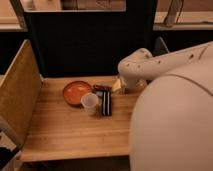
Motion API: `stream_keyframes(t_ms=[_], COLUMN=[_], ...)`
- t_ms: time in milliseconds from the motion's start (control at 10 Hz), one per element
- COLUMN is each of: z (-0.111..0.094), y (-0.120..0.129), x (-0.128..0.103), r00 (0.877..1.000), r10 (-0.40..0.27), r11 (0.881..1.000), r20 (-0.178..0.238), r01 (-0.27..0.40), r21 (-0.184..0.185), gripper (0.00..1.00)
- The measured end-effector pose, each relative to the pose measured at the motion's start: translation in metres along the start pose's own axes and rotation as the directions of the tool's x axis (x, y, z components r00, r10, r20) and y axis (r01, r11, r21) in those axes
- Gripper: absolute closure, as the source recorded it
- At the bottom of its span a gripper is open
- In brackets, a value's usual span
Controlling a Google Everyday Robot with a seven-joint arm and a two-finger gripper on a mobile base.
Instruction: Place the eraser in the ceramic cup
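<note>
Black eraser [106, 103] beside ceramic cup [90, 103], near gripper [122, 86]

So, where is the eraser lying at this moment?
In the camera view, the eraser lies flat on the table, just right of the ceramic cup; the gripper is behind it to the right.

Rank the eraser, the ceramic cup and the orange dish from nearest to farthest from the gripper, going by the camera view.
The gripper is at the tip of the arm, over the back part of the table.
1. eraser: just image-left of the gripper, towards the front.
2. ceramic cup: right beside the eraser, further image-left.
3. orange dish: farthest image-left.
</note>
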Motion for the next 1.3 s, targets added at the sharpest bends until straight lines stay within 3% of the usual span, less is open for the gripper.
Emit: stream_keyframes(t_ms=[200, 500, 1000, 1300], z=[0.023, 0.052, 0.052, 0.061], y=[0.03, 0.055, 0.044, 0.04], x=[0.0, 0.001, 0.006, 0.022], r00=[0.998, 0.993, 0.992, 0.987], r10=[0.014, 0.02, 0.021, 0.008], r11=[0.999, 0.996, 0.997, 0.997], r20=[-0.054, -0.119, -0.125, -0.163], r01=[-0.016, -0.03, -0.03, -0.02], r21=[-0.041, -0.079, -0.068, -0.075], gripper=[0.2, 0.2, 0.2, 0.2])
